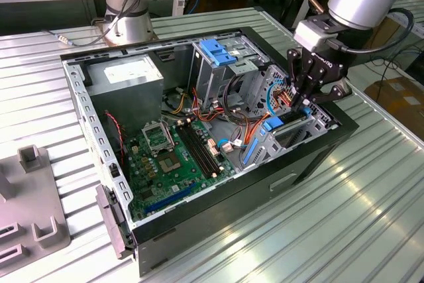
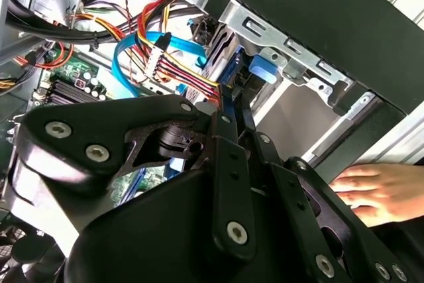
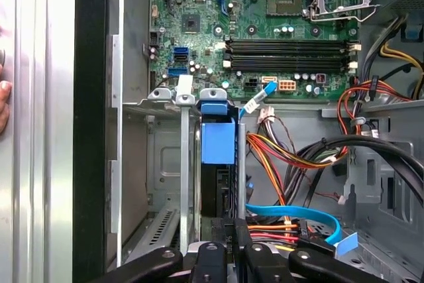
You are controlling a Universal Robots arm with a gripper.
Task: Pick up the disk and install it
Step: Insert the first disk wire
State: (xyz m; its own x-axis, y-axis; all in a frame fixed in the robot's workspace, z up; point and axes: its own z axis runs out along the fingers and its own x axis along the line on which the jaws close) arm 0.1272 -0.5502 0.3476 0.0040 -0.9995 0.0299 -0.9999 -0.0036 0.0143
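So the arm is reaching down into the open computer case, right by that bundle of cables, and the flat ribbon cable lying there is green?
Not quite. The arm's gripper is down in the open computer case by the cable bundle, but the flat ribbon cable is blue, not green, as the second wrist view shows.

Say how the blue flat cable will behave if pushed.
Probably floppy: the blue flat cable hangs in a loose curve, so it should bend aside. Likely light, being thin. It may snag on the coloured wires crossing it.

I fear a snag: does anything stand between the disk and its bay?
Nothing visible does. The disk already sits in the drive bay at the gripper; the cables run beside it, not across.
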